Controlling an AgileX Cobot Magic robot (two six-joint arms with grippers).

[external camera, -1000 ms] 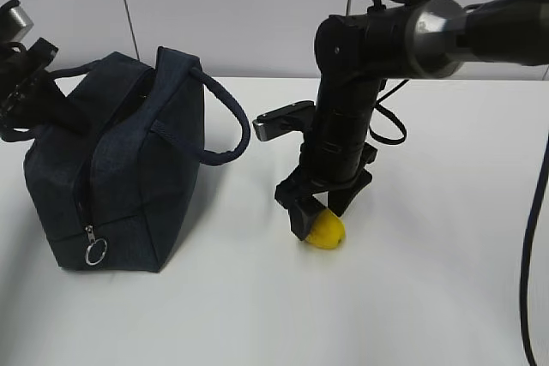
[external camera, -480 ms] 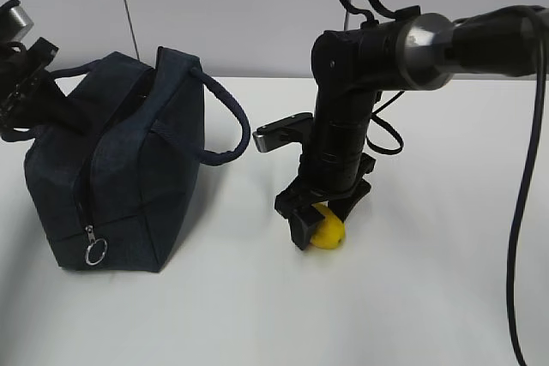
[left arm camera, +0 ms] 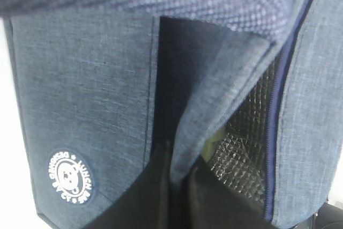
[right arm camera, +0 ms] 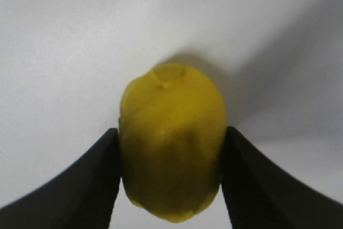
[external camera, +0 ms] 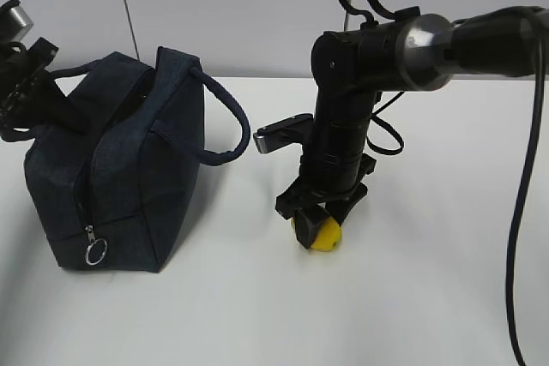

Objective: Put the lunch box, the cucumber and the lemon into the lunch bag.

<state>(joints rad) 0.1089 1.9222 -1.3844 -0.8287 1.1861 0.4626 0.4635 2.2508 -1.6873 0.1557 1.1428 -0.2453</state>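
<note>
The dark navy lunch bag (external camera: 129, 169) stands at the left of the white table, its top open. My left gripper (external camera: 73, 117) is shut on the fabric edge of the bag's opening (left arm camera: 214, 111); its tips (left arm camera: 179, 170) pinch that flap. Silver lining and a pale green sliver (left arm camera: 211, 143) show inside; I cannot tell what the sliver is. The lunch box and the cucumber are otherwise out of view. The yellow lemon (external camera: 324, 233) lies on the table right of the bag. My right gripper (external camera: 319, 225) points down and is shut on the lemon (right arm camera: 171, 148), with a finger pressed on each side.
The bag's handle (external camera: 227, 122) loops out toward the right arm. A silver ring pull (external camera: 95, 251) hangs at the bag's front corner. A black cable (external camera: 523, 237) hangs at the far right. The table (external camera: 412, 297) ends at a wall behind.
My right gripper's fingers have closed in on the lemon, which stays on the table. The left gripper and the bag have not moved.
</note>
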